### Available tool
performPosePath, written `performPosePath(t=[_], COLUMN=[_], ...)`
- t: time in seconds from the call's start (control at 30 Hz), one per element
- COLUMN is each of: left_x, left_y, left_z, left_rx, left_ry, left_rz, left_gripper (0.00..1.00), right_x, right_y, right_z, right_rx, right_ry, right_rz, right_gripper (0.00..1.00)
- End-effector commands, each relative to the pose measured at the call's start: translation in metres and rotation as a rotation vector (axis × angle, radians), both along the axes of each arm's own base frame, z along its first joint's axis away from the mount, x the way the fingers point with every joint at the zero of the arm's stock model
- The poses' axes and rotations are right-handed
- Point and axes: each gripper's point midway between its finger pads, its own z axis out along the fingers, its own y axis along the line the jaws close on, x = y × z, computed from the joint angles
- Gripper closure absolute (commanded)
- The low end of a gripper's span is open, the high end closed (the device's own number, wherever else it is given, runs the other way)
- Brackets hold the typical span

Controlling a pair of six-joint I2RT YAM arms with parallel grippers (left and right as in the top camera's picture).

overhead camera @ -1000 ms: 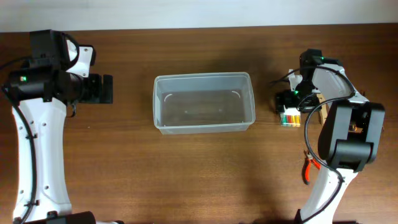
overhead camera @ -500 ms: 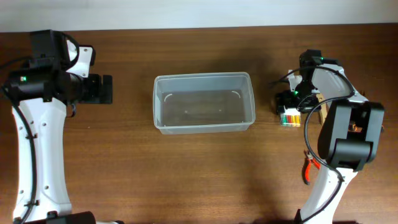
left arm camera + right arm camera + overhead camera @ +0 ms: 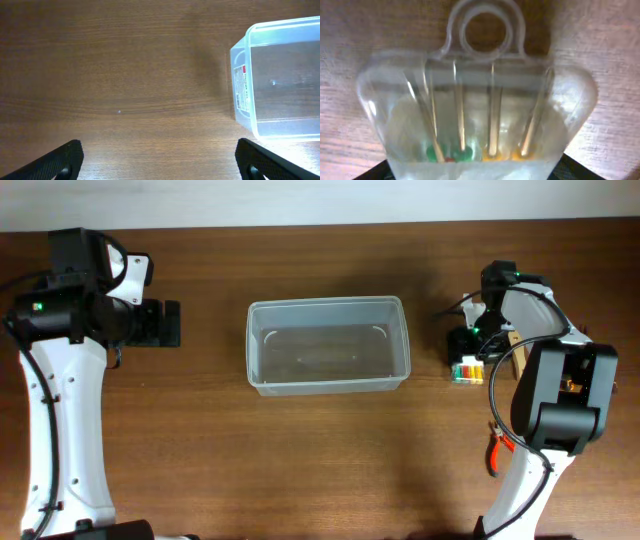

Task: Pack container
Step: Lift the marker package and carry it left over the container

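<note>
Translucent clear plastic rectangular container (image 3: 328,345) lies at 9 o'clock of the right gripper (image 3: 463,352), which straddles a clear plastic pack (image 3: 475,115); whether it is clamped, I cannot tell.

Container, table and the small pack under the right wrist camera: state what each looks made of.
Container: translucent plastic, smooth; hazy see-through walls and floor. Table: wood or wood-look laminate, matte brown, grain visible. Small pack: probably clear glossy plastic, with a moulded hang loop; thin rods with coloured ends show through.
</note>
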Motion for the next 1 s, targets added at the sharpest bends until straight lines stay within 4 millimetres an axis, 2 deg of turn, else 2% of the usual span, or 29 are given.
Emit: performPosePath(t=[0.0,0.23,0.27,0.43,0.53,0.67,0.77,0.87,0.97], left_x=[0.003,0.003,0.003,0.003,0.003,0.003,0.003,0.003,0.003], left_y=[0.002,0.002,0.002,0.002,0.002,0.002,0.002,0.002,0.002], left_z=[0.002,0.002,0.002,0.002,0.002,0.002,0.002,0.002,0.002], left_rx=[0.002,0.002,0.002,0.002,0.002,0.002,0.002,0.002,0.002], left_ry=[-0.005,-0.004,-0.005,-0.005,-0.005,-0.005,-0.005,-0.004,-0.006], left_rz=[0.009,0.009,0.009,0.009,0.009,0.009,0.009,0.009,0.009], left_gripper=[0.01,0.01,0.01,0.01,0.01,0.01,0.01,0.01,0.01], right_x=[0.007,0.02,0.021,0.021,0.028,0.046,0.059,0.063,0.056], right_y=[0.002,0.001,0.001,0.006,0.014,0.032,0.051,0.074,0.099], right_z=[0.004,0.021,0.023,0.031,0.043,0.075,0.11,0.144,0.173], right_rx=[0.004,0.0,0.0,0.0,-0.001,-0.006,-0.008,-0.006,-0.001], right_ry=[-0.003,-0.033,-0.035,-0.03,-0.046,-0.107,-0.168,-0.215,-0.233], right_rz=[0.003,0.001,0.002,0.015,0.036,0.08,0.123,0.178,0.279], right_gripper=[0.29,0.42,0.49,0.51,0.51,0.51,0.51,0.5,0.5])
